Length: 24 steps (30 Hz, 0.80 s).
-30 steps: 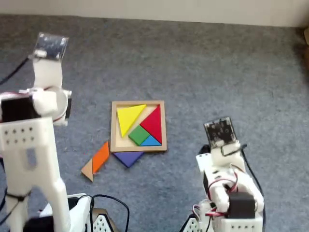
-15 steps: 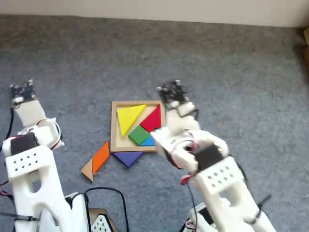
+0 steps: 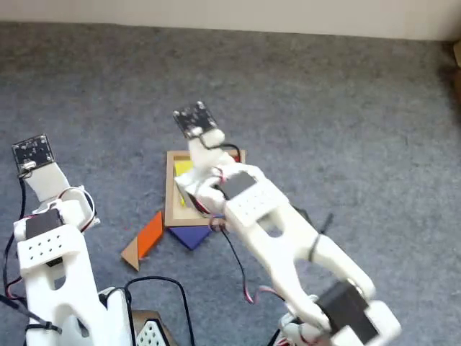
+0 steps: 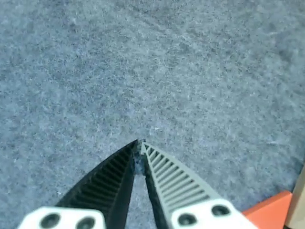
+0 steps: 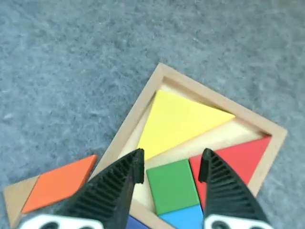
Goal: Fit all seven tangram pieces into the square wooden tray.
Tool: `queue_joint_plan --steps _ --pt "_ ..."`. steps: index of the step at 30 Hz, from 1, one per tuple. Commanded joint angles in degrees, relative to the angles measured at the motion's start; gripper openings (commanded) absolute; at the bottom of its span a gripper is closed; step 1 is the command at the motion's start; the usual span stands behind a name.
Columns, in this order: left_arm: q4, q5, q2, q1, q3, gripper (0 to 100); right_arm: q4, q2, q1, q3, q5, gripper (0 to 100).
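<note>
Swinging in from 4 o'clock, the right arm (image 3: 266,223) now lies across the square wooden tray (image 3: 170,194), whose 3 o'clock side it only reached half a second ago; the left arm (image 3: 50,245) has come down lower, at 9 o'clock on the grey counter (image 3: 346,108). The right jaws stand moderately wide and empty above the tray; the left jaws are closed tip to tip over bare counter. Inside the tray lie the yellow triangle (image 5: 178,119), the red triangle (image 5: 238,155), the green square (image 5: 172,186) and, touching it, a blue piece (image 5: 183,217). Outside, the purple triangle (image 3: 189,236) sits at the tray's 6 o'clock, seemingly against its edge. The orange parallelogram (image 3: 150,234) lies at 8 o'clock, with the small tan triangle (image 3: 130,254) touching its outer end.
</note>
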Motion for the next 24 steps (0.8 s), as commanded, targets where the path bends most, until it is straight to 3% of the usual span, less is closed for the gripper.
queue_joint_plan --steps 1,6,8,14,24 --pt "-1.3 0.3 -1.5 -2.0 -0.1 1 -1.0 7.0 -0.6 -9.1 -0.6 25.5" --pt "-1.4 0.3 -1.5 -2.3 0.0 1 -1.0 15.8 -0.6 -13.4 -0.6 39.6" --pt "-1.4 0.3 -1.5 -2.3 0.0 1 -1.0 17.6 -0.6 -13.8 -1.0 39.7" --pt "-1.4 0.3 -1.5 -2.1 0.0 1 -1.0 20.7 -0.2 -17.9 -12.3 39.7" --pt "-1.4 0.3 -1.3 -2.1 0.0 1 0.1 28.4 -2.9 -23.4 -12.8 39.7"
